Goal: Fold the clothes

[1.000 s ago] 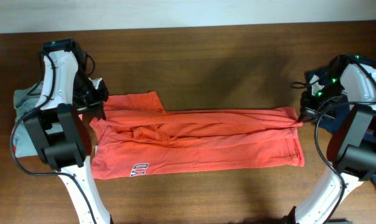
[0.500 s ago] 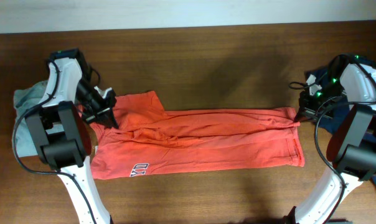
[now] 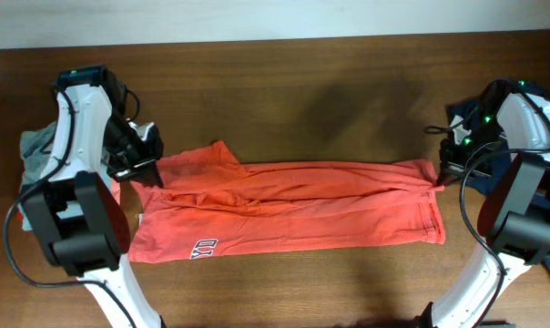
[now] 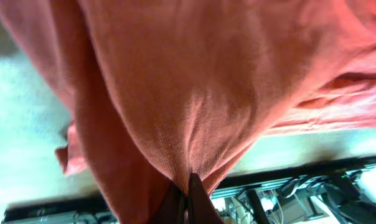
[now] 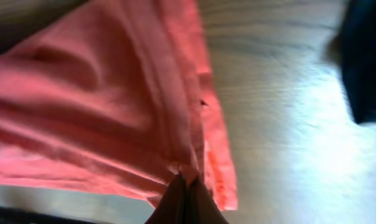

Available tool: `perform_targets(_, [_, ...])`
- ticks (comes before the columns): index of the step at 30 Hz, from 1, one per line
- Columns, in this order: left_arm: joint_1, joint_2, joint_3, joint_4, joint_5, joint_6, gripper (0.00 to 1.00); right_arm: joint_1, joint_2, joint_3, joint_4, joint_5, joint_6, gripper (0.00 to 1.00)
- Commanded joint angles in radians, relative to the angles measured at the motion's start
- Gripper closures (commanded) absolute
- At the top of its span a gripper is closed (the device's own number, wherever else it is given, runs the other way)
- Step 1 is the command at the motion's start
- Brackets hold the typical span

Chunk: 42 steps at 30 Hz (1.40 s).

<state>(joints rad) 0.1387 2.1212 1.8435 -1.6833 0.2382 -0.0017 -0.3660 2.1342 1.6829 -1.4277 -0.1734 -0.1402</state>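
The orange-red T-shirt [image 3: 293,205] lies stretched across the table, folded lengthwise, white-and-navy lettering [image 3: 203,246] at its front left. My left gripper [image 3: 146,173] is shut on the shirt's left end; in the left wrist view the cloth [image 4: 175,81] hangs from the closed fingers [image 4: 187,186]. My right gripper [image 3: 442,171] is shut on the shirt's right upper corner; the right wrist view shows the hem [image 5: 182,112] pinched in the fingers [image 5: 185,182]. A light grey shirt [image 3: 36,146] lies at far left, a navy one [image 3: 493,169] at far right.
Dark wooden table [image 3: 302,91] with bare wood behind and in front of the shirt. A pale wall strip [image 3: 257,18] runs along the back. The navy cloth also shows in the right wrist view [image 5: 365,62].
My left gripper has lifted the shirt's left end a little and toward the front, flattening the bunched folds near the sleeve. The right gripper has stayed almost still, holding its corner.
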Motion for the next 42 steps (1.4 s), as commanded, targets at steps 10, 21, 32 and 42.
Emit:
perform_targets(10, [0.028, -0.008, -0.268, 0.13, -0.234, -0.165, 1.0, -0.004, -0.027, 0.004, -0.001, 0.14, 0.071, 0.96])
perform_targets(21, [0.096, -0.008, -0.27, 0.177, -0.23, -0.2, 1.0, -0.004, -0.016, 0.004, 0.0, 0.18, 0.108, 0.96])
perform_targets(32, [0.071, -0.008, -0.27, 0.16, -0.224, -0.199, 0.73, -0.001, -0.016, 0.004, -0.009, 0.144, 0.108, 0.76])
perform_targets(42, [0.071, -0.008, -0.27, 0.153, -0.205, -0.196, 0.65, -0.001, -0.016, 0.004, -0.009, 0.144, 0.108, 0.75])
